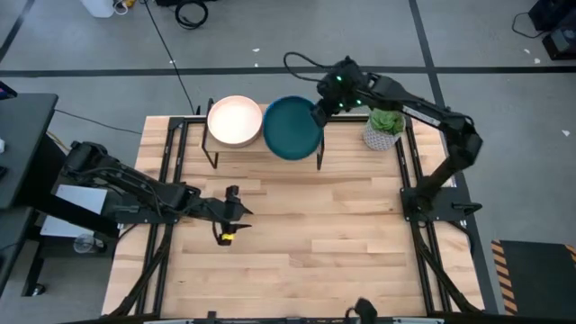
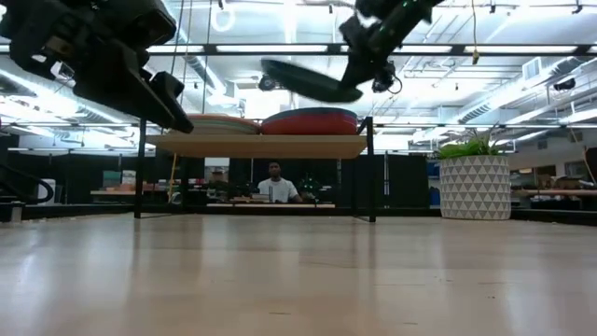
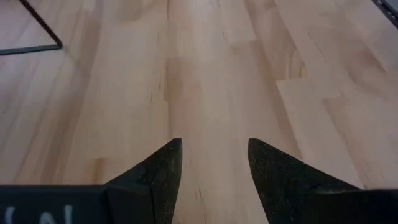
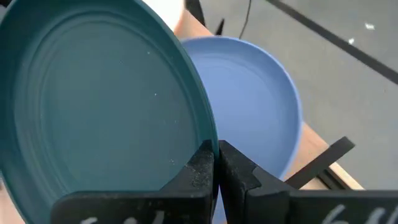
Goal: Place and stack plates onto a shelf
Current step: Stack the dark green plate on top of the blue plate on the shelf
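Observation:
The shelf (image 2: 252, 146) stands at the table's far edge. On its left half lies a stack topped by a cream plate (image 1: 234, 121). On its right half lies a stack (image 2: 310, 121) that looks red from the side, and its top plate is light blue (image 4: 255, 93). My right gripper (image 1: 317, 113) is shut on the dark teal plate (image 1: 292, 128) just above that right stack. My left gripper (image 1: 230, 216) hovers open over bare tabletop near the table's left middle, and its fingers (image 3: 214, 158) touch nothing. The other plates are hidden within the stacks. My right gripper pinches the dark teal plate's rim (image 4: 202, 144) between its two fingers, one on the upper face and one underneath. The fingers come at the rim from the table's right. The plate (image 2: 308, 82) is lifted clear above the right stack, tilted, with its free edge higher.
A green plant in a white patterned pot (image 1: 384, 129) stands at the far right, beside the shelf and under the right arm. A person (image 2: 275, 182) sits beyond the table. Bare tabletop (image 1: 324, 225) spreads in front of the shelf.

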Controlling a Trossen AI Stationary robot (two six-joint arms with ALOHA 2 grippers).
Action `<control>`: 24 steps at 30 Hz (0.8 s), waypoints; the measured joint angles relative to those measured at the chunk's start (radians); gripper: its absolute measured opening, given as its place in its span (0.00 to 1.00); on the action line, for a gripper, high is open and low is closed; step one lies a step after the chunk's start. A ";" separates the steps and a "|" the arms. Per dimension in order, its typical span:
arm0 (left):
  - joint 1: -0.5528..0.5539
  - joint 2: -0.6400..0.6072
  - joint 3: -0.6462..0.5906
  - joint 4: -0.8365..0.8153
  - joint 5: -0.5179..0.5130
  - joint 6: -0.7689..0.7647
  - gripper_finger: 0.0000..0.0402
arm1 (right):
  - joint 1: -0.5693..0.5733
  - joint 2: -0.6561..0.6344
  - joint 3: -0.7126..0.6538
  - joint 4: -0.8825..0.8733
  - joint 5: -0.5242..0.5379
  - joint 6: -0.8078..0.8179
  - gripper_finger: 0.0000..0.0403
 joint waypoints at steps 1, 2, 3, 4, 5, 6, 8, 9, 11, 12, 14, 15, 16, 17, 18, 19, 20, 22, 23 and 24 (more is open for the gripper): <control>0.000 -0.004 -0.005 0.005 -0.002 -0.005 0.48 | -0.013 0.025 0.016 -0.006 -0.009 -0.011 0.04; 0.000 -0.008 -0.011 0.007 -0.001 -0.011 0.48 | -0.024 0.045 0.035 -0.005 -0.020 -0.017 0.04; 0.000 -0.013 -0.016 0.003 -0.001 -0.021 0.48 | -0.037 0.065 0.055 0.001 -0.026 -0.019 0.04; 0.000 -0.015 -0.019 0.004 -0.002 -0.026 0.48 | -0.049 0.084 0.074 0.000 -0.030 -0.021 0.04; 0.000 -0.015 -0.019 0.001 -0.002 -0.030 0.48 | -0.060 0.103 0.094 -0.009 -0.036 -0.023 0.04; 0.000 -0.015 -0.019 -0.006 -0.001 -0.038 0.48 | -0.070 0.121 0.111 -0.012 -0.038 -0.024 0.04; -0.002 -0.015 -0.019 -0.013 -0.001 -0.049 0.48 | -0.090 0.151 0.138 -0.012 -0.045 -0.024 0.05; -0.003 -0.015 -0.019 -0.013 -0.001 -0.049 0.48 | -0.098 0.164 0.152 -0.015 -0.054 -0.024 0.05; -0.003 -0.015 -0.019 -0.018 0.002 -0.053 0.48 | -0.117 0.188 0.175 -0.028 -0.077 -0.022 0.06; -0.003 -0.015 -0.019 -0.021 0.003 -0.055 0.48 | -0.124 0.202 0.185 -0.045 -0.080 -0.021 0.06; -0.003 -0.015 -0.019 -0.021 0.005 -0.056 0.48 | -0.136 0.227 0.197 -0.077 -0.080 -0.020 0.06; -0.003 -0.015 -0.019 -0.023 0.013 -0.058 0.48 | -0.142 0.238 0.201 -0.092 -0.079 -0.022 0.06; -0.003 -0.015 -0.019 -0.027 0.018 -0.064 0.48 | -0.147 0.244 0.202 -0.107 -0.084 -0.021 0.06; -0.003 -0.015 -0.019 -0.032 0.022 -0.071 0.48 | -0.150 0.248 0.202 -0.113 -0.092 -0.022 0.06; -0.004 -0.015 -0.019 -0.037 0.026 -0.075 0.48 | -0.153 0.250 0.202 -0.119 -0.099 -0.023 0.07; -0.004 -0.015 -0.019 -0.043 0.030 -0.077 0.48 | -0.157 0.250 0.202 -0.131 -0.104 -0.027 0.07; -0.004 -0.015 -0.019 -0.048 0.033 -0.080 0.48 | -0.158 0.250 0.202 -0.140 -0.106 -0.032 0.08; -0.004 -0.015 -0.019 -0.050 0.034 -0.086 0.48 | -0.159 0.248 0.202 -0.149 -0.106 -0.044 0.12; -0.004 -0.015 -0.019 -0.049 0.034 -0.090 0.48 | -0.159 0.244 0.202 -0.152 -0.105 -0.047 0.14; -0.004 -0.015 -0.019 -0.050 0.034 -0.094 0.48 | -0.159 0.236 0.202 -0.153 -0.105 -0.047 0.16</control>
